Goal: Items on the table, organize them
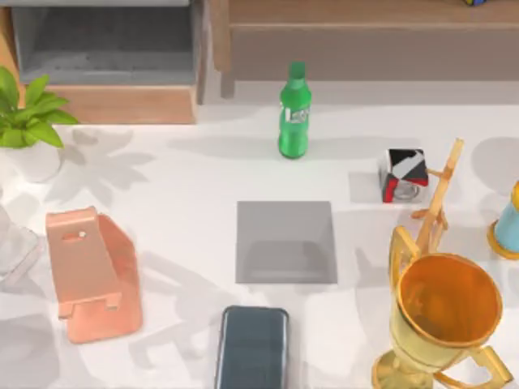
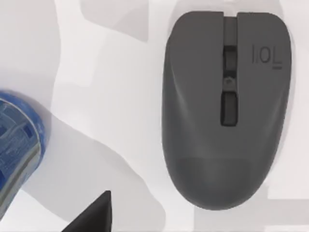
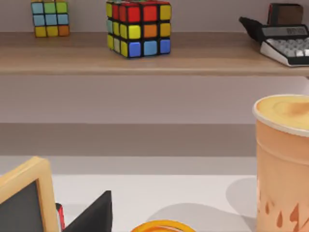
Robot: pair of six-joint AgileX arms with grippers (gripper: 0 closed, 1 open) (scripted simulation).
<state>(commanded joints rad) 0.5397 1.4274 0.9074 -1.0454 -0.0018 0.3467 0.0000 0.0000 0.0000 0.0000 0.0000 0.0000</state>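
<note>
Lying flat at the bottom centre of the top view, the smartphone [image 1: 251,347] sits on the white table [image 1: 186,174], just below a grey mat [image 1: 285,241]. Seen from the left wrist, the mouse [image 2: 226,108] rests on the table at right. Whether either gripper's fingers are apart, I cannot tell.

I can read letters like "IOL" on the dark grey computer mouse [image 2: 226,108], by its right button, a white label on the green bottle [image 1: 294,113], too small for me to read
</note>
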